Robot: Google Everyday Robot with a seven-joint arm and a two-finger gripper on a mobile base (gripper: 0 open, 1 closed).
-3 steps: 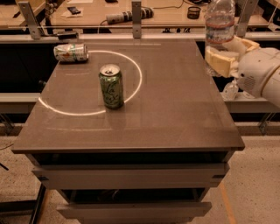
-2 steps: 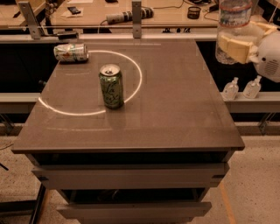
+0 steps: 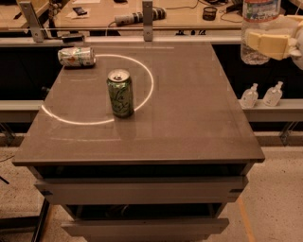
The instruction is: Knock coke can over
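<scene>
Gripper (image 3: 266,43) top R, w/ bottle (image 3: 258,14)

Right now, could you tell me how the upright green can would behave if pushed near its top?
The green can stands tall on a narrow base, so it would probably tip. Its round body might then roll on the smooth table. The gripper, upper right, holds a bottle.

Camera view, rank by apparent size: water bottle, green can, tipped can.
1. water bottle, clamped in the gripper top right, partly cropped
2. green can
3. tipped can, though it lies farther back
</scene>
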